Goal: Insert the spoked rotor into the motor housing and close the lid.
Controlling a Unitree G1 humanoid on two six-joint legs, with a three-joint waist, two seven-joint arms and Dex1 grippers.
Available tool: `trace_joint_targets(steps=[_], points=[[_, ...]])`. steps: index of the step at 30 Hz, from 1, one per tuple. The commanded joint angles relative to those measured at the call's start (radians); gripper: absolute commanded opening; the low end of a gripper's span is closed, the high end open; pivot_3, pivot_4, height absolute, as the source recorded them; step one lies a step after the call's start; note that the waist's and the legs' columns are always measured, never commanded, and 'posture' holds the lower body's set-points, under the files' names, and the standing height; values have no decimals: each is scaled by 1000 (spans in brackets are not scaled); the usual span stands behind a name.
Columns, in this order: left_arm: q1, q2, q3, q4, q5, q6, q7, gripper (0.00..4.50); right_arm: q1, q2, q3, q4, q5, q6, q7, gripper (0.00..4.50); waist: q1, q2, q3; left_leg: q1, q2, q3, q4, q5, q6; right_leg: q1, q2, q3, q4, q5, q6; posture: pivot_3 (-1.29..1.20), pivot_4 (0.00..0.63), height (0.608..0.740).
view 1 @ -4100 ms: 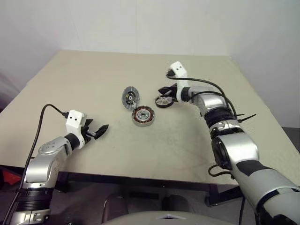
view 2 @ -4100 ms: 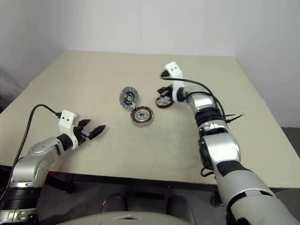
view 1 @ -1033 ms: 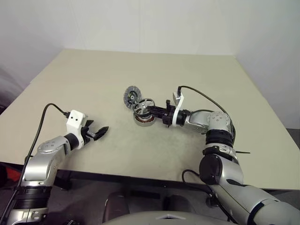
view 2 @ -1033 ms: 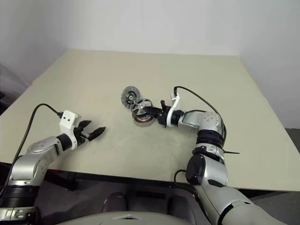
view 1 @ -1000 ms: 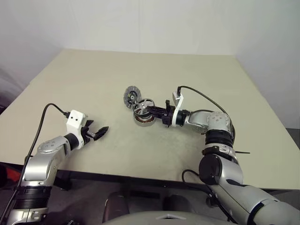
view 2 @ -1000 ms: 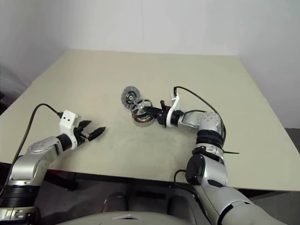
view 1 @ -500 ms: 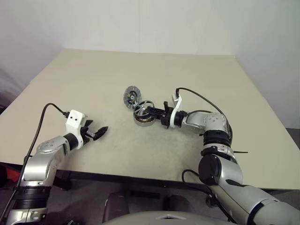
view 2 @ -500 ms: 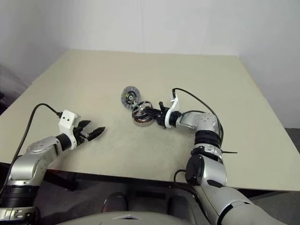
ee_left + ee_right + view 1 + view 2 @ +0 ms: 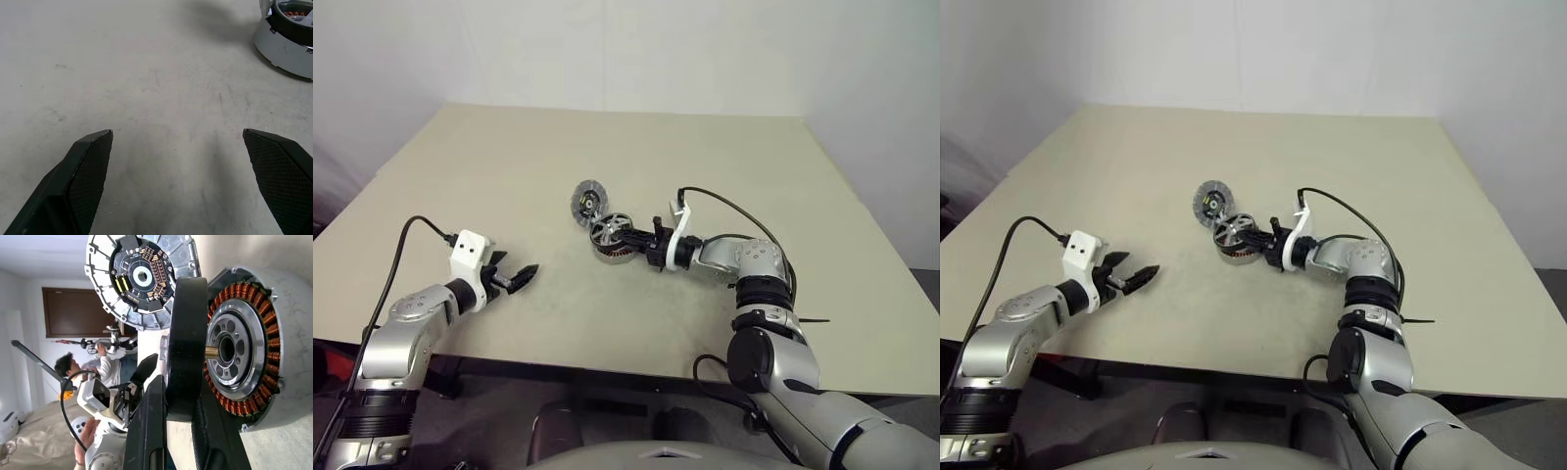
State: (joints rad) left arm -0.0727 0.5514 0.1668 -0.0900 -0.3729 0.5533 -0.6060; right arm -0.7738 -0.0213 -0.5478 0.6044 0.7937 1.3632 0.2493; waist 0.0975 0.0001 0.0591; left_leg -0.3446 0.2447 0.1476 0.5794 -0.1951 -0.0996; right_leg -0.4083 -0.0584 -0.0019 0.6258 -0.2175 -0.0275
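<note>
The motor housing [image 9: 616, 251], a silver cup with copper windings, sits mid-table. The ribbed grey lid [image 9: 587, 202] leans just behind it. The spoked rotor [image 9: 610, 230], a dark ring with silver spokes, is held roughly flat just over the housing's top. My right gripper [image 9: 640, 241] reaches in from the right and is shut on the rotor's rim. In the right wrist view the rotor's black rim [image 9: 188, 342] sits between both fingers [image 9: 146, 431], right in front of the windings of the housing [image 9: 239, 352], with the lid [image 9: 139, 276] beyond. My left gripper [image 9: 523, 276] hovers open near the table's front left, empty.
The beige table [image 9: 724, 157] has its front edge close below my left arm. The left wrist view shows the housing's wall [image 9: 288, 46] far beyond the open left gripper [image 9: 177, 133]. A person [image 9: 73, 367] is in the room behind.
Four seconds ago the rotor lay on the table right of the housing; my right gripper has carried it over the housing. In the last second it sank slightly. The left arm stayed still.
</note>
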Motion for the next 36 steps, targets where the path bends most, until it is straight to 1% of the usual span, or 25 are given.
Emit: trace_joint_targets(steps=[1, 2, 6, 12, 17, 36], points=[[-6, 16, 23, -36, -4, -7, -1, 4500, 3, 25, 5, -84, 22, 12, -30, 1924, 0, 0, 0, 0, 0, 0, 0, 0, 0, 0, 0, 0, 0, 0, 0, 0, 0, 740], [-6, 16, 23, -36, -4, -7, -1, 4500, 3, 30, 3, -100, 23, 12, -40, 2280, 0, 0, 0, 0, 0, 0, 0, 0, 0, 0, 0, 0, 0, 0, 0, 0, 0, 740], [-9, 16, 22, -33, -4, -8, -2, 4500, 1, 35, 6, -144, 26, 21, -56, 2280, 0, 0, 0, 0, 0, 0, 0, 0, 0, 0, 0, 0, -1, 0, 0, 0, 0, 740], [-13, 14, 20, -27, -3, -11, -2, 4500, -15, 12, 10, -200, 44, 38, -39, 2280, 0, 0, 0, 0, 0, 0, 0, 0, 0, 0, 0, 0, -1, 0, 0, 0, 0, 740], [-18, 12, 18, -23, -2, -12, -2, 4500, 2, -7, 46, -231, 30, 46, -25, 2280, 0, 0, 0, 0, 0, 0, 0, 0, 0, 0, 0, 0, -1, 0, 0, 0, 0, 740], [-20, 14, 16, -20, 0, -13, -5, 4500, 36, -69, 155, -190, -20, -61, 85, 2280, 0, 0, 0, 0, 0, 0, -1, 0, 0, 0, 0, 0, -1, 0, 0, 0, 0, 740]])
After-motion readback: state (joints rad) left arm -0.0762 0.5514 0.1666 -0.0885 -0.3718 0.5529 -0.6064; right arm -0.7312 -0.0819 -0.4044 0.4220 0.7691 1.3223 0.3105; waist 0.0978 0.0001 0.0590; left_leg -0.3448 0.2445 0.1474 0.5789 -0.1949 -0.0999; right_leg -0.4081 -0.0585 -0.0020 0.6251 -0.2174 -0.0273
